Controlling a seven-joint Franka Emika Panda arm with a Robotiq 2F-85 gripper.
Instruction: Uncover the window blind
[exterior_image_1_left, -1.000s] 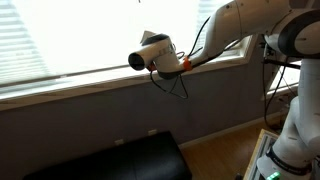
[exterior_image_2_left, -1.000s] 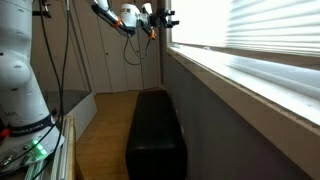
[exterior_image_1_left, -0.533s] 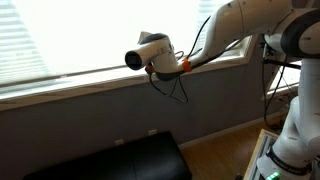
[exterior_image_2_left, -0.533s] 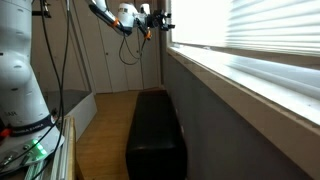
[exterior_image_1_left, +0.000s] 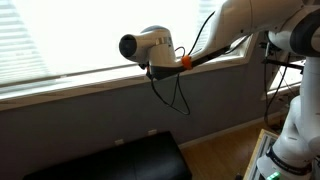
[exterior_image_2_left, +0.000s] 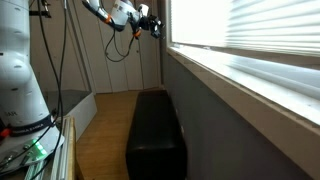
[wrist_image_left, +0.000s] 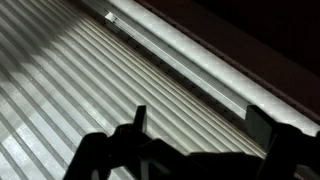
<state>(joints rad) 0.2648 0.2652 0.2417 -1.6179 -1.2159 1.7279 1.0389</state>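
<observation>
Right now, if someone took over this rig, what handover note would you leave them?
The tool: open, holding nothing, raised in front of the pale, horizontally ribbed window blind; no contact shows in the wrist view.
Blind: down over the window, with its thin pale bottom rail at the lower edge.
Done: nothing visible yet.
Left: close in on the rail, grip it and draw the blind clear. I cannot make out a pull.

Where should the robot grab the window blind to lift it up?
Probably the pale bottom rail. It is the one stiff, straight bar along the lower edge of the window blind, while the ribbed sheet above it looks thin and floppy. Come straight in from the room side with the open gripper, one finger on each side of the rail.
</observation>
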